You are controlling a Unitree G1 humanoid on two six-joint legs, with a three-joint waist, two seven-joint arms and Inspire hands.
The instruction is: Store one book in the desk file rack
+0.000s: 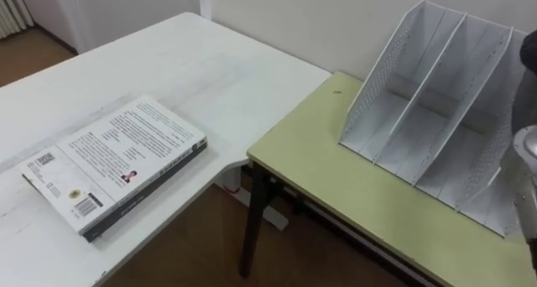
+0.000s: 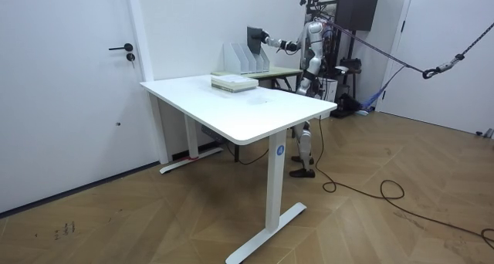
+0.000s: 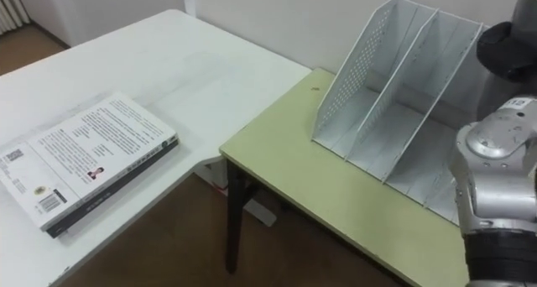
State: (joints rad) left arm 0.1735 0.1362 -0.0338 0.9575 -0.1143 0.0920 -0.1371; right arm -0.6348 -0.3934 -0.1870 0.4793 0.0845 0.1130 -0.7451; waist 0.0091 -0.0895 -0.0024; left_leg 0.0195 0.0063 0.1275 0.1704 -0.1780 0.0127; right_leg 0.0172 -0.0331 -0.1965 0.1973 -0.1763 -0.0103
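File rack [image 1: 436, 102]: white, with perforated sides and slanted dividers. It stands at the back of a yellow-green side table [image 1: 336, 169], against the wall, its open slots facing the robot.
Dark book [image 2: 253, 38]: held upright in the air, at the file rack's right part, its lower end overlapping the rack's top edge, as seen in the room view.
Right hand [image 2: 266, 39]: it grips the dark book by the edge facing away from the file rack, on an arm stretched out level over it. In the eye views the forearm crosses in front of the rack's right end.
Second book [image 1: 113, 165]: pale cover with printed text and a dark spine. It lies flat, well apart from the file rack to its left, on the white desk [image 1: 168, 69].
White desk: it meets the side table at a corner, left of the file rack.
Robot: it stands upright just behind the side table, at the file rack's right end in the room view.
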